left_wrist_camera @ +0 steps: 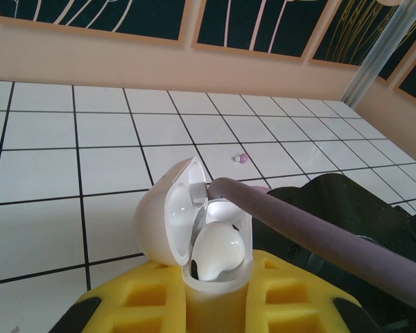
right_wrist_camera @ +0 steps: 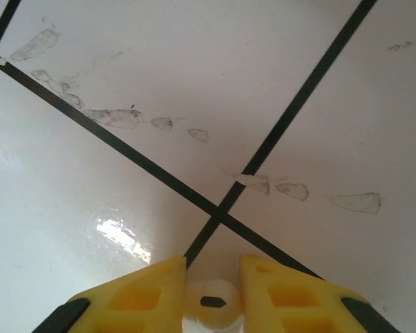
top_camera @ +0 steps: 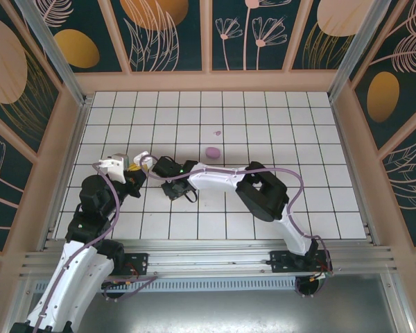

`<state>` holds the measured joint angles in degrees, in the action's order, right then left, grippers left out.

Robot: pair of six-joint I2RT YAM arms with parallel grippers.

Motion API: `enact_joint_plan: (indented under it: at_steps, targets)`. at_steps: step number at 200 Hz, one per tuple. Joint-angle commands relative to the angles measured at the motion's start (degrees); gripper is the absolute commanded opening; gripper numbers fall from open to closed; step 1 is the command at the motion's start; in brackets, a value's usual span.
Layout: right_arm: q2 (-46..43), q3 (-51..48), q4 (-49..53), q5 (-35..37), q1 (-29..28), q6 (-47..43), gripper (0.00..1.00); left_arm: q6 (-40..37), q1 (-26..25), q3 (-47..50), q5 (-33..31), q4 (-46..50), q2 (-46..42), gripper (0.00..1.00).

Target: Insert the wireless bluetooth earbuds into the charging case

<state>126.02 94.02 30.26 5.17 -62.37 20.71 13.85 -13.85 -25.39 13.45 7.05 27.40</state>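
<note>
Earbud (right_wrist_camera: 211, 305) white w/ dark slot at right gripper (right_wrist_camera: 213, 276); left gripper (left_wrist_camera: 216, 288) holds case (left_wrist_camera: 161, 216).

Robot lab: tiled table (top_camera: 277, 111), aluminium frame (top_camera: 208, 262).

No text, label, brand, number or sign can be read; the wall panels (top_camera: 159, 28) at twelve o'clock carry plant drawings. The charging case (left_wrist_camera: 159, 215) is plain white; the tiles (right_wrist_camera: 194, 83) bear smudges.

Right claw (right_wrist_camera: 213, 279) closing on white earbud (right_wrist_camera: 222, 313), smudged white tiles (right_wrist_camera: 159, 76)
</note>
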Motion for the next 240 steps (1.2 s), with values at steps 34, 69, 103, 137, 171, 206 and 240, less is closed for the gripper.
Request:
enact_joint_plan:
  at_steps: [34,69,103,137,171,206,240]
  targets:
    - [-7.53,-6.11,1.49,4.21,3.62,2.95,0.24,1.49,0.31,-0.80,2.39,-4.21,0.76,0.00]
    - [-13.05,-9.07,-0.20,7.01,6.39,4.38,0.23,1.60,0.30,-0.58,5.14,-6.60,1.67,0.00]
    - [-19.24,-10.98,-1.43,10.47,9.07,4.55,0.23,1.47,0.26,0.11,11.46,-11.21,4.04,0.00]
    - [-26.65,-12.40,-3.19,13.71,10.85,3.32,0.22,2.22,0.15,0.94,18.04,-18.09,7.62,0.00]
    - [-34.31,-14.57,-7.36,15.29,11.36,1.68,0.22,5.76,-0.37,2.12,21.58,-27.93,12.40,0.00]
    - [-41.20,-18.36,-13.61,15.09,11.25,0.26,0.21,4.54,-5.97,0.53,19.69,-33.45,17.85,0.00]
    - [-48.55,-25.52,-23.50,13.03,11.17,-2.00,0.21,0.37,-14.18,0.86,13.18,-42.23,21.22,0.00]
